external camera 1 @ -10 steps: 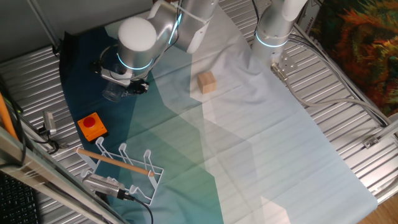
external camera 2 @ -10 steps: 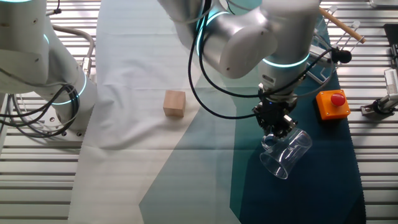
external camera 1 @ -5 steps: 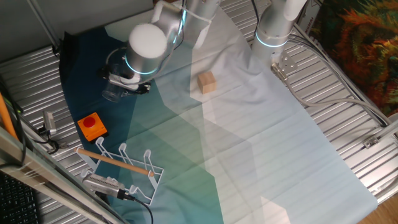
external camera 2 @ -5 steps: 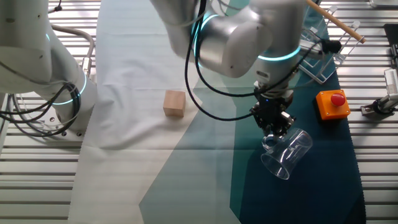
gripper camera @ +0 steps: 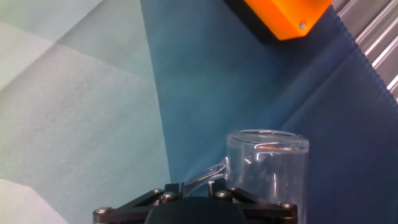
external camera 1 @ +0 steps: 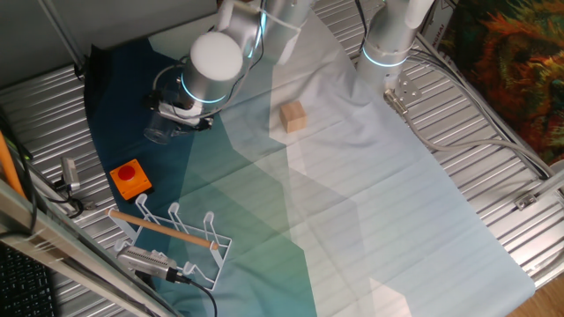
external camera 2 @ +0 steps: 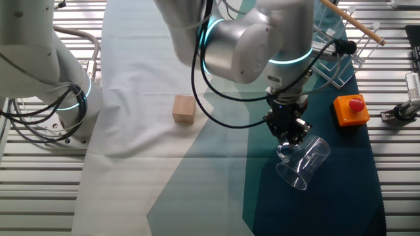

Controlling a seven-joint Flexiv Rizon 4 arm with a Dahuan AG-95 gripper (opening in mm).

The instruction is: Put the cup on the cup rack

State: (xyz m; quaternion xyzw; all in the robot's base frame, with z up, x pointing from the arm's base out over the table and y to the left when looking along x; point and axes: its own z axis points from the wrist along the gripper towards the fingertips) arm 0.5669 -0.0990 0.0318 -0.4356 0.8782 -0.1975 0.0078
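Since cup [external camera 2: 302,164] hangs tilted off pincer [external camera 2: 289,134], pincer pinching its handle, judging by hand view: not yet lifted for carry, low at tabletop [external camera 2: 216,196]. Cup rack [external camera 1: 176,239] well apart, beyond orange button block [external camera 1: 130,179]. Tilt needed to hook prong.

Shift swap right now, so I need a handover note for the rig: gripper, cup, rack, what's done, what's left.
The gripper looks shut on the side handle of the clear plastic cup; its fingertips are hidden in the hand view.
The clear plastic cup is tilted, low over the dark blue cloth, beside the orange block with red button. I can't tell whether it touches the cloth.
The white wire cup rack with wooden rod stands beyond the orange block, with nothing hung on it.
Done: grasp.
Left: lift, carry past the block, hang the cup on a prong.
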